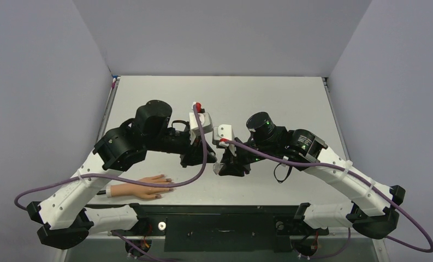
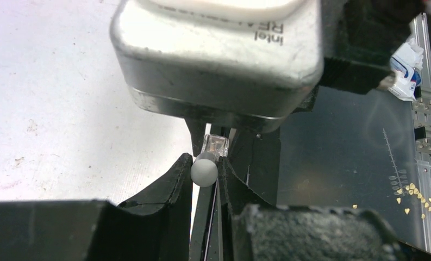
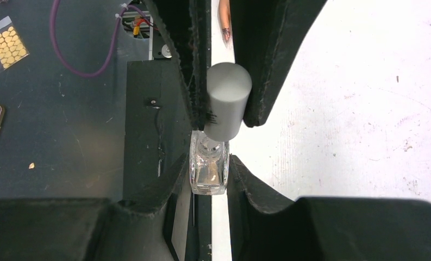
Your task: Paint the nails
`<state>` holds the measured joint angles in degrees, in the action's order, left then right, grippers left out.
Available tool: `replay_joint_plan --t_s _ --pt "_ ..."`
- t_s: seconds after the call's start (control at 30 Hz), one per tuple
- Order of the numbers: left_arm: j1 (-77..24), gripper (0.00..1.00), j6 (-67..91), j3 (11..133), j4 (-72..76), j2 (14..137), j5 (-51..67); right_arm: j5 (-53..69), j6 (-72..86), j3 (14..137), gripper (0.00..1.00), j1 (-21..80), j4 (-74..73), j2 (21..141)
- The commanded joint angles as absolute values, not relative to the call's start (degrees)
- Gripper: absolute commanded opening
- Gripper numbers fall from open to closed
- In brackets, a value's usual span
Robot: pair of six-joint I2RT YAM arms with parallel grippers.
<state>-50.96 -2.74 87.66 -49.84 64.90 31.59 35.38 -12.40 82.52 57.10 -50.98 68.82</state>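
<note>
A small peach fake hand (image 1: 143, 188) lies flat near the table's front left edge, its dark nails (image 1: 169, 180) pointing right. One nail (image 3: 225, 35) shows far off in the right wrist view. A tiny clear bottle (image 3: 208, 169) sits between the jaws of my right gripper (image 3: 208, 173), which is shut on it. Its grey-white cap (image 3: 227, 102) is off the neck, and my left gripper (image 2: 205, 167) is shut on that cap (image 2: 204, 169). In the top view the two grippers meet tip to tip (image 1: 220, 165), to the right of the hand and above the table.
Purple cables (image 1: 148, 177) trail from both wrists; the left one loops just above the fake hand. A black panel (image 1: 219, 225) runs along the near edge between the arm bases. Grey walls enclose the table (image 1: 268, 103) on three sides.
</note>
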Motion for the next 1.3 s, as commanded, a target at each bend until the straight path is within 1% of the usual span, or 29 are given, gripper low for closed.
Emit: replay_joint_plan --t_s 0.0,0.67,0.8,0.93,1.13,1.27 --pt "-50.89 0.0 -2.2 87.63 -45.98 62.88 29.38 36.76 -12.31 82.5 0.0 57.79 -48.94 67.93" --pt "-50.89 0.0 1.2 86.74 -45.42 58.53 25.65 35.71 -10.97 80.74 0.0 57.91 -46.4 68.0" --pt "-50.89 0.0 2.57 84.95 -46.77 56.53 20.7 34.88 -10.25 79.39 0.0 57.92 -44.95 67.02" --pt "-50.84 0.0 5.95 79.15 -45.72 51.43 12.32 31.35 -8.66 77.45 0.0 57.87 -42.09 65.57" --pt "-50.8 0.0 15.98 70.4 -44.04 44.99 0.15 26.73 -5.23 73.49 0.0 57.66 -36.53 62.63" --pt "-50.8 0.0 23.51 65.92 -44.48 42.86 -8.23 25.16 -3.44 71.33 0.0 57.65 -33.94 60.91"
